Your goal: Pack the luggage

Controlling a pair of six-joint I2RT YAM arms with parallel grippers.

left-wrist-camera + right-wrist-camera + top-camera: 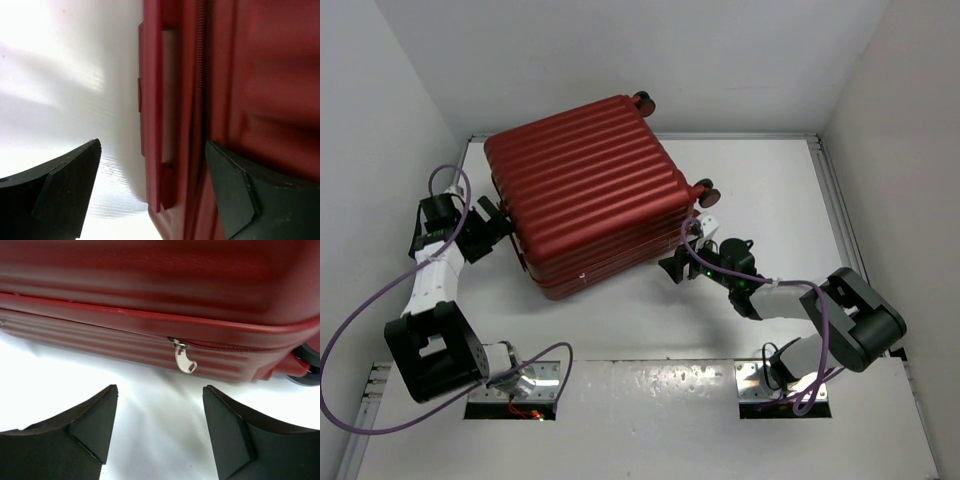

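Observation:
The red ribbed luggage (588,190) lies closed on the white table, wheels toward the back right. Its lining is hidden. My left gripper (492,228) is open against the luggage's left side; in the left wrist view the red side handle (155,145) and zipper seam stand between the fingers (70,185), the right finger over the shell. My right gripper (677,265) is open and empty just short of the luggage's front side. The right wrist view shows a silver zipper pull (183,359) hanging from the seam a little beyond the fingertips (97,415).
A black wheel (307,367) sits at the luggage's right corner, another at the back (642,100). White walls enclose the table (770,200) on the left, back and right. Purple cables loop beside both arms.

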